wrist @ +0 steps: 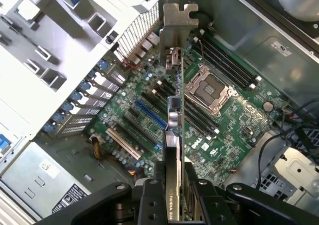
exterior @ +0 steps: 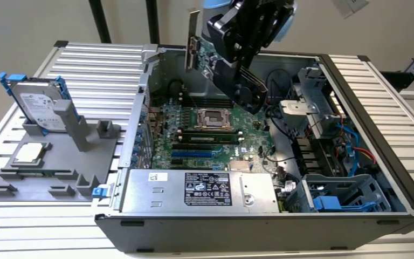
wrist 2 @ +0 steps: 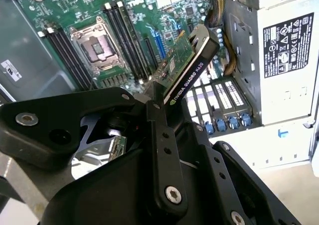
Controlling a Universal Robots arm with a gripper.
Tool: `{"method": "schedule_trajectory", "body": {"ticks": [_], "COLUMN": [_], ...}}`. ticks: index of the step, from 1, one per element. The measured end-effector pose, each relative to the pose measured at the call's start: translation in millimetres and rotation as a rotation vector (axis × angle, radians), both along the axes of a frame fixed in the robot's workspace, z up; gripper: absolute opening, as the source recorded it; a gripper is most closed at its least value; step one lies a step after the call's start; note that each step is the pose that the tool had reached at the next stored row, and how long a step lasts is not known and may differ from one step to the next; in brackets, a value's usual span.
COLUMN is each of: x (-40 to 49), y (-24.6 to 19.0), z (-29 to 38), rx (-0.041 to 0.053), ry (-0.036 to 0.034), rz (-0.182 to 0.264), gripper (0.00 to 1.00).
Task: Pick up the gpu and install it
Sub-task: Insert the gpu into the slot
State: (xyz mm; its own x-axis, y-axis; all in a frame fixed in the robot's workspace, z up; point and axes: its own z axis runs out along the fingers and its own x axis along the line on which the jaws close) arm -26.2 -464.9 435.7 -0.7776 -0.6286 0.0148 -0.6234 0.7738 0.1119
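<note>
Biggest worry here: the gpu point(wrist: 174, 110) hangs in the air over the motherboard point(wrist: 229, 130) of the open case point(exterior: 379, 108), not seated in anything yet, and it's pinched just near its middle. If the card twists in that grip while going in, I'd guess its edge connector misses the blue slot point(wrist: 149, 115) and scrapes the board, or clips the CPU socket point(wrist: 209, 90), which sits just off to one side of the card, out beyond the fingertips. The metal end bracket point(wrist: 179, 15) is the part farthest from the fingers point(wrist: 199, 205), so any small tilt at the grip probably shows up biggest out there, and it could snag the wall of the case. The fingers are clamped on the gpu, one on each face, near the middle of its upper edge. The card sticks straight out past the fingertips, edge-on in the first wrist view, clear of the board underneath
</note>
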Motion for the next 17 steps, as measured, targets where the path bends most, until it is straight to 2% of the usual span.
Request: {"method": "schedule_trajectory", "body": {"ticks": [17], "x": [0.0], "y": [0.0], "z": [0.0], "rx": [0.0], "ry": [0.0], "rz": [0.018], "gripper": [0.0]}}
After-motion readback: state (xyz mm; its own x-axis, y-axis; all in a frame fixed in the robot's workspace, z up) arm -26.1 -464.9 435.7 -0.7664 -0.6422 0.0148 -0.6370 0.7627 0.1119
